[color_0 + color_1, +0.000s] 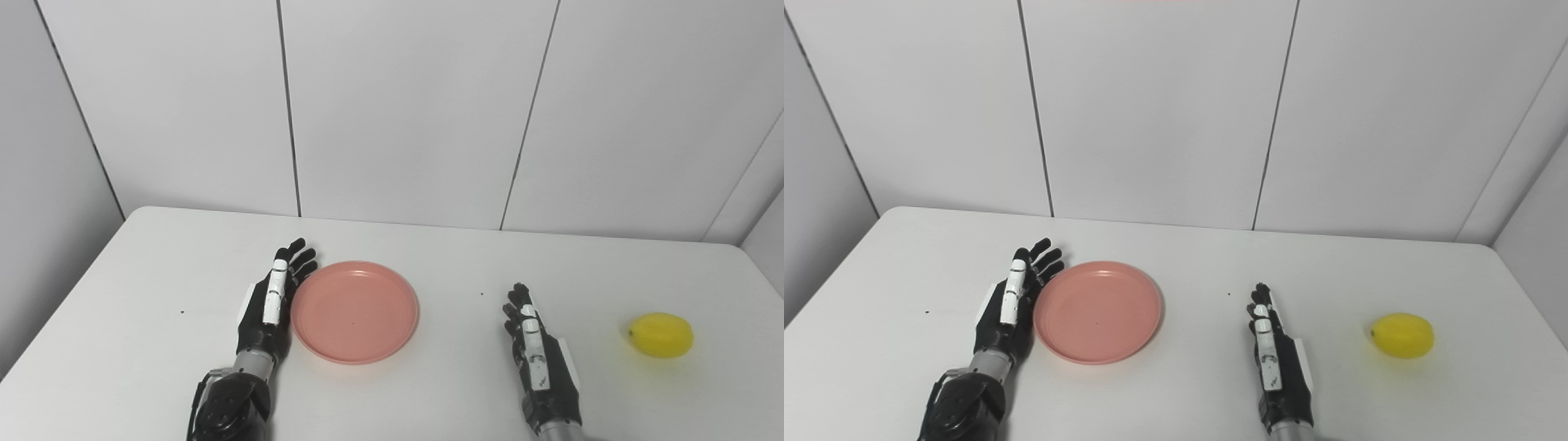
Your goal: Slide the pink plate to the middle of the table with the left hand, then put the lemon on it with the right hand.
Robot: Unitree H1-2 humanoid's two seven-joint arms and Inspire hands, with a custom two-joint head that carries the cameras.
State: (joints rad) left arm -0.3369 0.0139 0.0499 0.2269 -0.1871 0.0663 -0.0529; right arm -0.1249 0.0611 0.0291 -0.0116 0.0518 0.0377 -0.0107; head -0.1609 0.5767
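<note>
Left hand (272, 300), flat and empty, against pink plate (355, 311) to push; right hand (539, 358), spread and empty, between plate and lemon (661, 335).

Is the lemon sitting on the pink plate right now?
No, the lemon lies on the bare table far to the right of the pink plate, which holds nothing.

Quick count: one pink plate (354, 311), one lemon (661, 335), and two robot hands, left hand (269, 306) and right hand (539, 358), all on one white bench (429, 257). Maybe a few tiny dark specks, hard to tell.
</note>
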